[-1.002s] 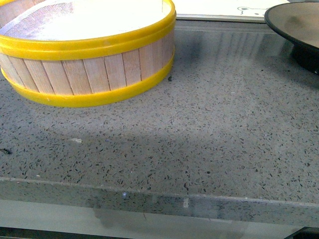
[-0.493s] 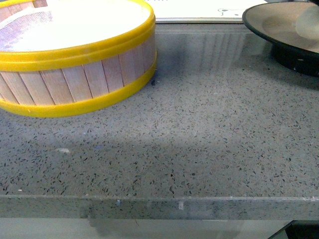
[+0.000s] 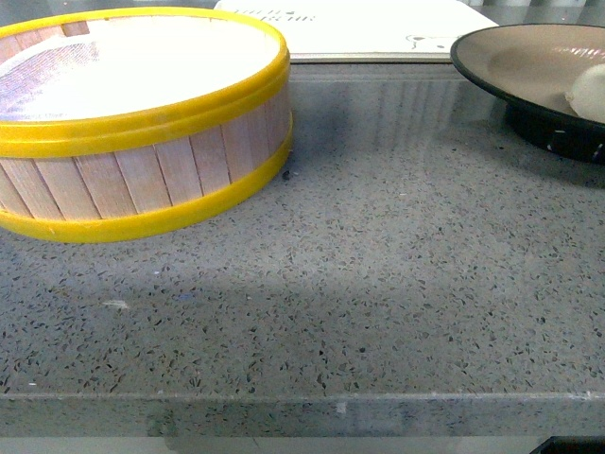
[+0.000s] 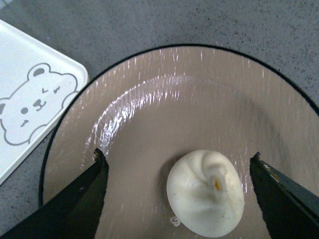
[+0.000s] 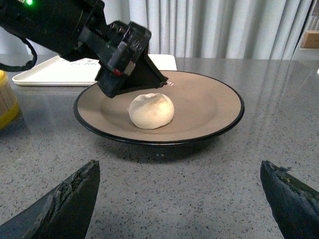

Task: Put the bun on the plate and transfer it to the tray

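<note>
The white pleated bun [image 4: 205, 193] lies on the tan, black-rimmed plate [image 4: 199, 89], a little off its centre. My left gripper [image 4: 178, 155] hangs open over the plate, its dark fingers [image 4: 75, 199] on either side of the bun and clear of it. In the right wrist view the bun [image 5: 151, 110] rests in the plate [image 5: 209, 107] under the left arm [image 5: 60, 25]. My right gripper [image 5: 179, 164] is open above the counter in front of the plate, holding nothing. The white tray [image 4: 30, 99] with its bear drawing lies beside the plate. In the front view the plate [image 3: 515, 57] and bun [image 3: 588, 93] are at the right edge.
A wooden steamer basket [image 3: 142, 123] with yellow bands stands on the grey speckled counter [image 3: 378, 284] at the left. The tray [image 3: 359, 28] lies behind it, toward the back. The counter's front edge [image 3: 302, 402] runs along the bottom. A curtain [image 5: 224, 25] hangs behind the counter.
The front view has shifted: basket, tray and plate sit lower and further left in it. More of the tray and plate shows, and the bun now shows on the plate.
</note>
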